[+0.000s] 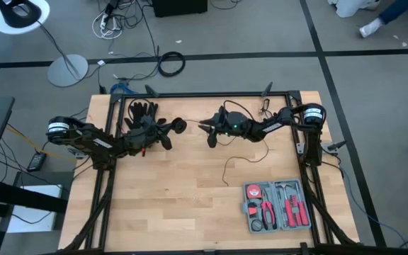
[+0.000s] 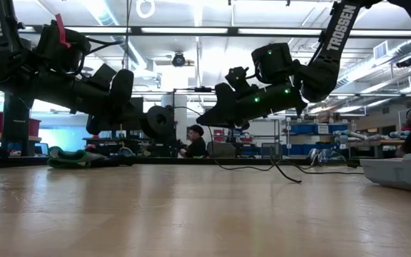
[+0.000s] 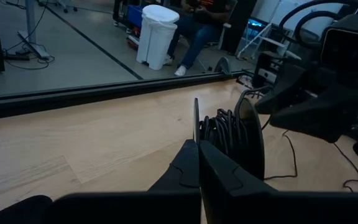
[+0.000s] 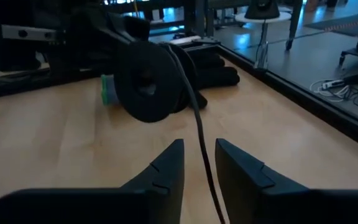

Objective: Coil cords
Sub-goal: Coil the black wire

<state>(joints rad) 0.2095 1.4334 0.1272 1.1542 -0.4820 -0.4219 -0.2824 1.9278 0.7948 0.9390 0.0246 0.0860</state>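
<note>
Right gripper (image 4: 199, 163) hangs above the table with its fingers a little apart and the wire (image 4: 197, 134) running down through the gap between them; whether the fingers actually pinch it I cannot tell, as a slim gap shows on either side. Ahead of it, close by, the left gripper (image 3: 198, 163) is closed and holds the disc (image 3: 248, 142) up off the wood on edge, its tips clamped at the rim. Several turns of wire already sit wound on the disc, so the coiling looks well under way. What is left trails behind the right gripper: a loose length lying in a lazy curve on the table (image 1: 190, 191), its free end well off toward the tool case (image 1: 277, 206). That slack, I'd judge, remains to be wound.
</note>
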